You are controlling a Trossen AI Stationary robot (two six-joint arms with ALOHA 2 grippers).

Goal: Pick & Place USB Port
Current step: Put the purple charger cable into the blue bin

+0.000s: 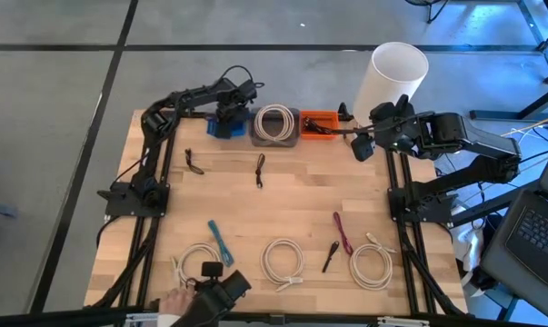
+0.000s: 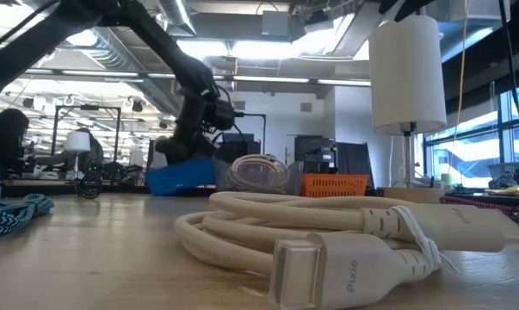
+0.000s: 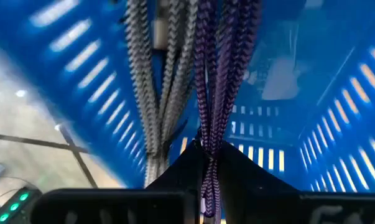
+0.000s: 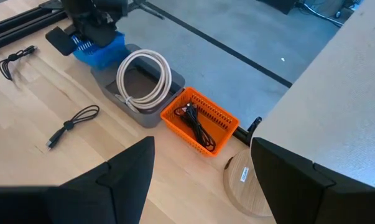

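— Since the jaws are where it starts, what is the left gripper doing?

— Its fingers are pressed together on a purple braided cable, which runs away from the tips along the gripper's own line, straight into the blue bin. Grey braided cables lie alongside it in there; whether those are pinched too I cannot tell.

— And where does that sit on the table?

— At the far edge, left of centre. From above, the left gripper hangs directly over the blue bin, with the grey bin holding a white coil just beside it and the orange basket next along.

— So which way must the cable go?

— I judge nowhere sideways: it already lies down in the bin, so the coming move is a release and a lift clear.

— The right gripper?

— It hovers by the orange basket's end with its fingers spread wide and nothing between them, waiting. Loose cables on the near table, such as the teal cable, lie closer to the left arm's side.
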